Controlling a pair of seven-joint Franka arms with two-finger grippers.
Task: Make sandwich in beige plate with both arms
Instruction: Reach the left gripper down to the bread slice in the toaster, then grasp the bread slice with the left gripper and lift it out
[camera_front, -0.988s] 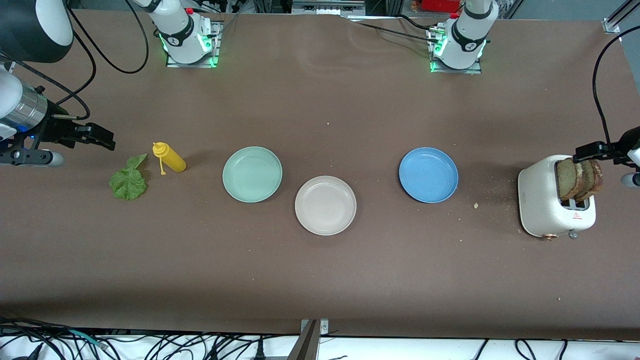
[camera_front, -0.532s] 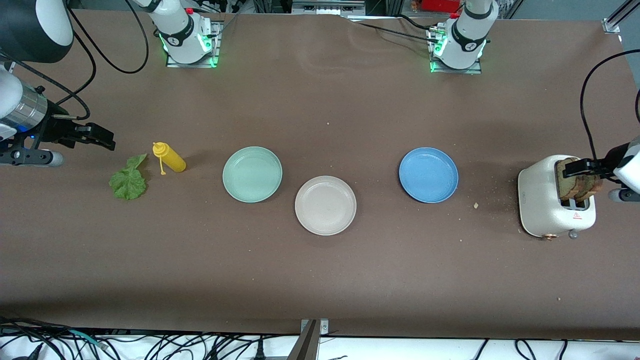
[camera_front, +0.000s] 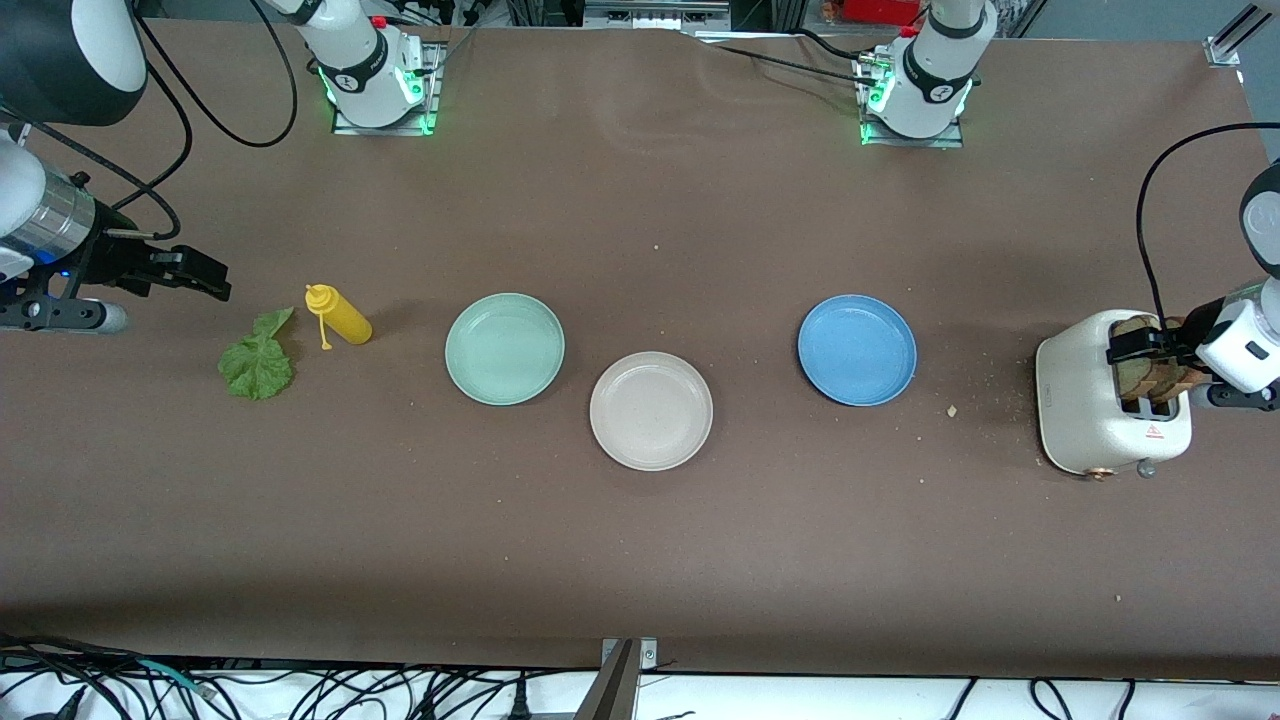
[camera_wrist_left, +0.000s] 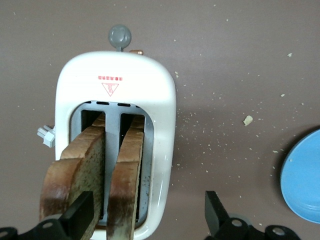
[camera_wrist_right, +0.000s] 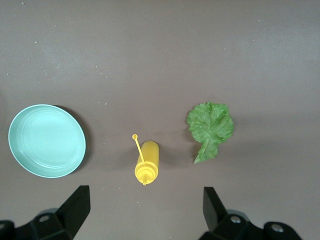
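Beige plate (camera_front: 651, 411) sits bare near the middle of the desk (camera_front: 640, 560), between the mint green plate (camera_front: 505, 348) and the blue plate (camera_front: 857, 349). Two bread slices (camera_wrist_left: 95, 182) stand upright in the white toaster (camera_front: 1085, 405) at the left arm's edge of the desk. Left end effector (camera_wrist_left: 150, 220) is over the toaster, fingers spread wide, nothing gripped. Lettuce leaf (camera_front: 257, 360) and yellow squeeze bottle (camera_front: 340, 314) lie toward the right arm's edge. Right end effector (camera_wrist_right: 145, 210) waits open above them.
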